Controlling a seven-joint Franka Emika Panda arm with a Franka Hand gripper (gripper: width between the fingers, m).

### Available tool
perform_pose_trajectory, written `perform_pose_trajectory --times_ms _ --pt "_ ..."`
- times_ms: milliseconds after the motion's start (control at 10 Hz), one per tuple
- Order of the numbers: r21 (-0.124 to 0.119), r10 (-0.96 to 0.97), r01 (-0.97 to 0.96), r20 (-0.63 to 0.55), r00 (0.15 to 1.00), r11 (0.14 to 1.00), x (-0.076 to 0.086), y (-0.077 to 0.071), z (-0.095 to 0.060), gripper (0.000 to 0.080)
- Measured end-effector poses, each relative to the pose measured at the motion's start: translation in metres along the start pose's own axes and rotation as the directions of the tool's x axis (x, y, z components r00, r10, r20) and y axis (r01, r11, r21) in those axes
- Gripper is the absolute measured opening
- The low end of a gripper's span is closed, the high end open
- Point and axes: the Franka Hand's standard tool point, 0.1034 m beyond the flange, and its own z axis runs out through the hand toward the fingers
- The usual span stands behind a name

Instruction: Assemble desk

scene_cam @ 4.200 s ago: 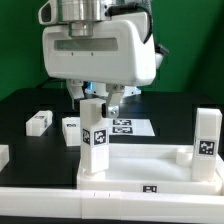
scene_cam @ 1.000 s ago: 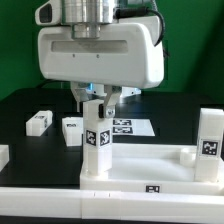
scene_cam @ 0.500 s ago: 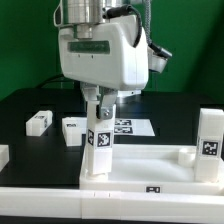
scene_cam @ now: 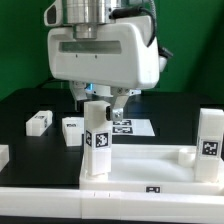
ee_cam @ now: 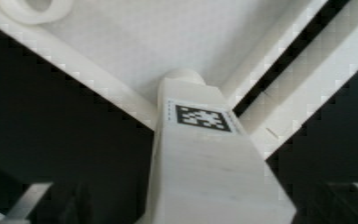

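The fingers (scene_cam: 117, 99) are spread, released, either side of the upright leg (scene_cam: 97, 140); the leg stands in the tabletop (scene_cam: 150, 160) corner.

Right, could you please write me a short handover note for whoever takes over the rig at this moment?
Hand: open, straddling the top of the upright leg, not gripping it.
Tabletop: flat in front; that leg stands in its corner at the exterior view's left, a second leg upright at the view's right.
Done: two legs standing; seating unclear.
Left: two loose legs lie on the black table behind.
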Motion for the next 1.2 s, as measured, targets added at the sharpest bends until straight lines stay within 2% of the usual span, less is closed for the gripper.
perform_pose_trajectory --times_ms 300,500,800,1200 --pt "0.001 -0.267 0.267 0.001 0.964 0.964 -0.0027 -0.0033 0.0004 0.0648" --pt "0.0 -0.456 0.456 0.001 0.89 0.89 -0.0028 -0.0041 0.0 0.0649" --pt "-0.003 -0.682 0.682 0.001 0.731 0.731 -0.0026 -0.0038 0.0001 0.0649" --pt "-0.007 -0.853 0.853 0.002 0.522 0.522 -0.0019 -0.0033 -0.0001 0.0646"
